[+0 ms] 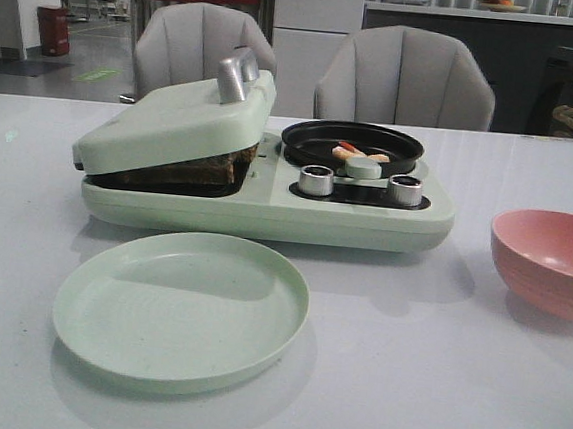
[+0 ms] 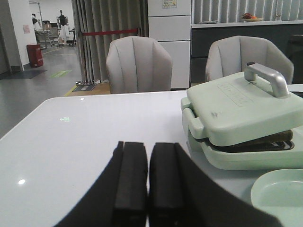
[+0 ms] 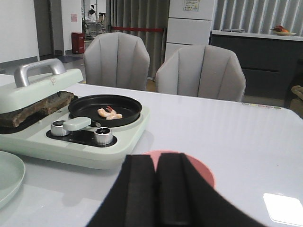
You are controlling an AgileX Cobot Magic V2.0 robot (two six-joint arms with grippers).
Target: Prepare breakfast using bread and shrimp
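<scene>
The bread (image 1: 192, 169) lies clamped under the pale green lid (image 1: 179, 120) of the breakfast maker (image 1: 267, 213); its dark crust edge also shows in the right wrist view as bread (image 3: 35, 110) and in the left wrist view as bread (image 2: 274, 138). The shrimp (image 1: 357, 153) sit in the small black pan (image 1: 353, 142) on the machine's right side, also visible as shrimp (image 3: 109, 113). My left gripper (image 2: 148, 149) is shut and empty, hanging over the table left of the machine. My right gripper (image 3: 157, 161) is shut and empty in front of the pink bowl (image 3: 201, 170).
A pale green plate (image 1: 180, 308) lies in front of the machine. A pink bowl (image 1: 554, 260) stands at the right. The lid has a silver handle (image 1: 237, 74). Two silver knobs (image 1: 317, 180) and a green lever (image 1: 363, 168) sit by the pan. Two grey chairs (image 1: 404, 79) stand behind the table.
</scene>
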